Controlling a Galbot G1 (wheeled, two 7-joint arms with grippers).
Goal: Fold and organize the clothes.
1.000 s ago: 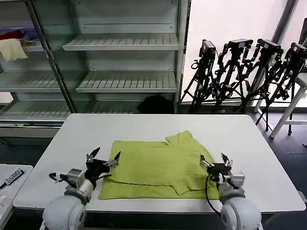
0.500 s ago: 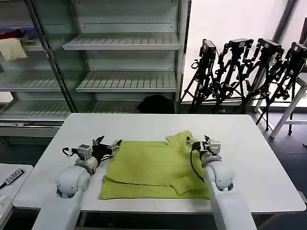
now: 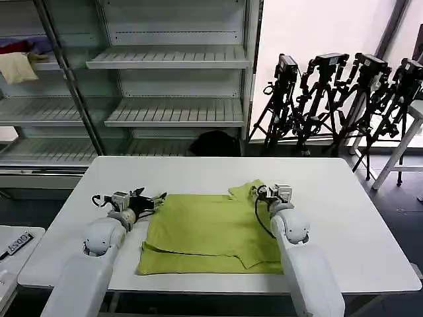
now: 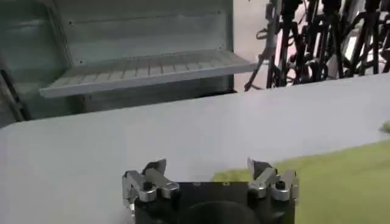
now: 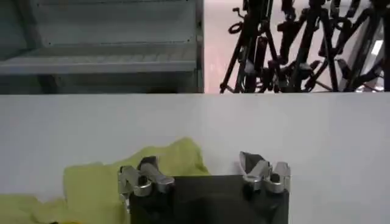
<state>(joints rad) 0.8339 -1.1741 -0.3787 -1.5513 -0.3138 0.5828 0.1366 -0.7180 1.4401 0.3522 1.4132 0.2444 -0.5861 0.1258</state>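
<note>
T-shirt flat between left tool, right tool.

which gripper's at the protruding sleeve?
The right gripper, jaws open, at the far-right sleeve of the lime yellow-green cotton T-shirt. The left gripper is at the flat far-left corner.

The right pincer (fingers spread apart) hangs over the white desk, beside a rumpled edge of the yellow-green T-shirt.

A lab: bare metal shelving and a row of camera tripods.
</note>
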